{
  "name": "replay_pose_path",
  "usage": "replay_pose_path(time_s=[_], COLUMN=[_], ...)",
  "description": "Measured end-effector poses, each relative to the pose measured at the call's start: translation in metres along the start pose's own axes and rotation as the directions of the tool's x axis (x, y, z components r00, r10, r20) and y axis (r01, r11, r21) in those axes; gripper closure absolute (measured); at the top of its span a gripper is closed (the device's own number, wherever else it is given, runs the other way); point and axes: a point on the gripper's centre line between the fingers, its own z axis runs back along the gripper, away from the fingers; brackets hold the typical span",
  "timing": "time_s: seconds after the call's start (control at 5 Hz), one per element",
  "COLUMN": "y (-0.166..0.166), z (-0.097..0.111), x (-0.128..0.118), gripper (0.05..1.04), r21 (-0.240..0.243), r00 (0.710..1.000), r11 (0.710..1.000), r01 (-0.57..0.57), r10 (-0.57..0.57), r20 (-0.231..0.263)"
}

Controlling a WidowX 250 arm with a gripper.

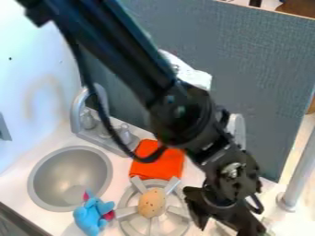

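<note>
Grey backboard (265,60), black arm (126,50), white toy-kitchen counter (17,191): a potato on the burner, the gripper parted wide.

Across the counter's back, before the backboard, hangs the arm; its gripper (225,229) is low over the right part, fingers well apart, with nothing seen pinched between them. The sink (31,182) lies near the counter's left front edge, the burner (126,210) between it and the gripper. An orange cloth (161,161) lies just behind the burner, a blue plush toy (92,215) just beside its left. The potato (151,203) rests on the burner's spokes, probably settled; what remains undone cannot be told.
</note>
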Motion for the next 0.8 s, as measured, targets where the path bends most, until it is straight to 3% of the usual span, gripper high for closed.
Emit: replay_pose_path(time_s=[0.2,0.4,0.6,0.8], y=[-0.001,0.013,0.048,0.095], z=[0.007,0.019,0.026,0.035], x=[0.001,-0.008,-0.022,-0.034], gripper=[0.078,0.078,0.078,0.078], r21=[-0.005,0.054,0.175,0.202], r00=[1.000,1.000,0.991,0.975], r11=[1.000,0.999,0.980,0.967], r01=[0.007,-0.007,-0.092,-0.157], r10=[-0.007,0.008,0.108,0.185], r20=[0.007,-0.007,-0.082,-0.127])
